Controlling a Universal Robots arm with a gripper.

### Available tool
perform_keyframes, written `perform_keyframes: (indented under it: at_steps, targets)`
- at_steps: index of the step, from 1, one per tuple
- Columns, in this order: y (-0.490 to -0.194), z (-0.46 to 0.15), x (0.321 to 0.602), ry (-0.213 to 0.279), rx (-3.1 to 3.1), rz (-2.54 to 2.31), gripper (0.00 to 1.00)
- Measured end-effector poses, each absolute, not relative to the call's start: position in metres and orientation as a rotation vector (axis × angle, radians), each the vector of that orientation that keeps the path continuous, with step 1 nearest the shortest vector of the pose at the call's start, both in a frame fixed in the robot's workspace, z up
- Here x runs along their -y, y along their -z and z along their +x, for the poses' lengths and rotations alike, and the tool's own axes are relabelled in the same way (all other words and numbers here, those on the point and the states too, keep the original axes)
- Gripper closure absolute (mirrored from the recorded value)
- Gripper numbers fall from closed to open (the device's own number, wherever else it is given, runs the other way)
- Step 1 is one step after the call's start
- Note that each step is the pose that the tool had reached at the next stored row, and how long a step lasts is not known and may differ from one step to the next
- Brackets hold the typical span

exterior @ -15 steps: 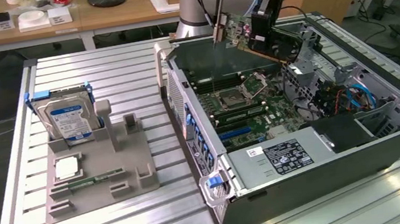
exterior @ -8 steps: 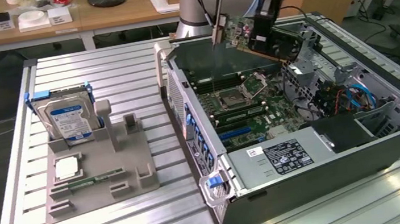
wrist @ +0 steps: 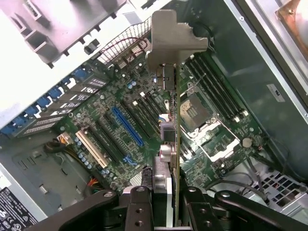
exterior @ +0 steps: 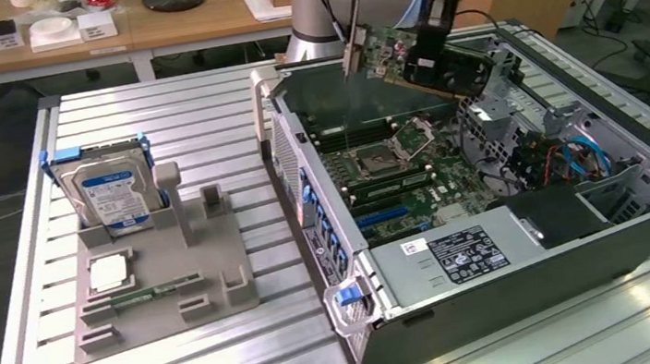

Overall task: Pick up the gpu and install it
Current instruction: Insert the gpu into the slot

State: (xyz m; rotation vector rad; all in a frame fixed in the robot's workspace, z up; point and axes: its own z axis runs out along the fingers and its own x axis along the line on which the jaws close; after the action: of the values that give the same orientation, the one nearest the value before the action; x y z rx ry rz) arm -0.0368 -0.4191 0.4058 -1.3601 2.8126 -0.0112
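Observation:
The gpu (exterior: 390,55) hangs tilted in the air over the back of the open computer case (exterior: 643,241), its component side facing the exterior view and its silver end bracket (exterior: 350,49) at the exterior view's left. My gripper (exterior: 427,56) is shut on the card's edge. In the wrist view the gpu (wrist: 176,120) is seen edge-on, its bracket (wrist: 173,38) at the far end and my gripper (wrist: 169,204) clamped on the near end. Below it lies the motherboard (wrist: 115,144) with a blue slot (wrist: 127,126) and black slots beside it; the card is well above them.
A grey fixture (exterior: 157,277) on the slatted table holds a hard drive (exterior: 113,194) upright, a narrow green memory stick (exterior: 155,292) and a small white square part (exterior: 109,272). The power supply (exterior: 459,259) fills the case's near end. Cables (exterior: 564,162) lie by the drive bay.

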Motion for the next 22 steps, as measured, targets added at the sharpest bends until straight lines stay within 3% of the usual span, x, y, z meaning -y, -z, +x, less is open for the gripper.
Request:
perform_keyframes:
  at_steps: [22]
  targets:
    - [-0.4058, -0.0368, 0.4193, 0.008, -2.625, -1.692, 0.72]
